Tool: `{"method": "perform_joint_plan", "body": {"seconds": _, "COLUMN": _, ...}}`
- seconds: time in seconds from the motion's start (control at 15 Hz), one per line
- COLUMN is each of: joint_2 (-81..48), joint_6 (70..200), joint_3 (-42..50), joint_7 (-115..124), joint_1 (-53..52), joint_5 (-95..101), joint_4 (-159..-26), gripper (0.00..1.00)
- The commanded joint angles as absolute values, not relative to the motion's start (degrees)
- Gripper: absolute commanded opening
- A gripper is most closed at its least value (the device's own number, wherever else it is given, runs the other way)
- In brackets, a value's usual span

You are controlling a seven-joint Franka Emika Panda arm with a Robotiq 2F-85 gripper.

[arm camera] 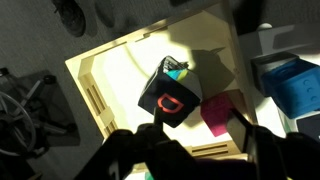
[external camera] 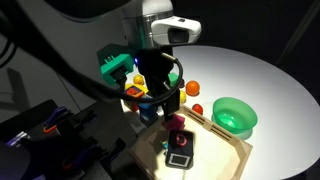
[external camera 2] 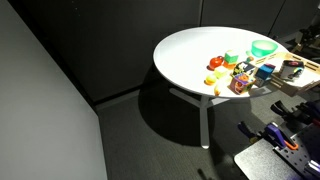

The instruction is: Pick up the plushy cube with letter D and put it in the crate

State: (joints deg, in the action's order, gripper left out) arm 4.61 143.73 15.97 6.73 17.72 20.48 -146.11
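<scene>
The plushy cube with letter D (arm camera: 168, 100) is black with a red D and rests tilted inside the crate (arm camera: 110, 75), a shallow light-wood tray. In an exterior view the cube (external camera: 180, 155) lies in the crate (external camera: 215, 150) at the table's near edge. My gripper (arm camera: 200, 138) hangs above the crate, open and empty, with its fingers apart. In the wrist view the D cube is by the left finger. The gripper also shows in an exterior view (external camera: 165, 103), above and behind the cube. In the far exterior view the cube and crate are at the right edge.
A small magenta cube (arm camera: 222, 112) lies next to the D cube, between my fingers in the wrist view. A blue cube (arm camera: 295, 85) sits outside the crate. A round green bowl (external camera: 235, 116) stands beside the crate, with orange balls (external camera: 193, 89) and other toys (external camera: 135, 92) behind. The white round table (external camera 2: 185, 55) drops off all round.
</scene>
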Motion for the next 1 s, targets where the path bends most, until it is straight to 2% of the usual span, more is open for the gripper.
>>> {"method": "perform_joint_plan", "body": {"seconds": 0.0, "joint_2": 8.11, "joint_6": 141.23, "joint_3": 14.07, "joint_7": 8.81, "joint_1": 16.71, "joint_5": 21.27, "joint_4": -145.82, "gripper": 0.97}}
{"method": "perform_joint_plan", "body": {"seconds": 0.07, "joint_2": 8.86, "joint_6": 140.98, "joint_3": 13.41, "joint_7": 9.02, "joint_1": 16.33, "joint_5": 20.93, "joint_4": -145.7, "gripper": 1.0}}
{"method": "perform_joint_plan", "body": {"seconds": 0.4, "joint_2": 11.29, "joint_6": 138.23, "joint_3": 10.36, "joint_7": 8.82, "joint_1": 13.94, "joint_5": 17.7, "joint_4": -144.08, "gripper": 1.0}}
{"method": "perform_joint_plan", "body": {"seconds": 0.93, "joint_2": 13.16, "joint_6": 123.88, "joint_3": 7.71, "joint_7": 6.06, "joint_1": 9.24, "joint_5": 8.17, "joint_4": -139.57, "gripper": 1.0}}
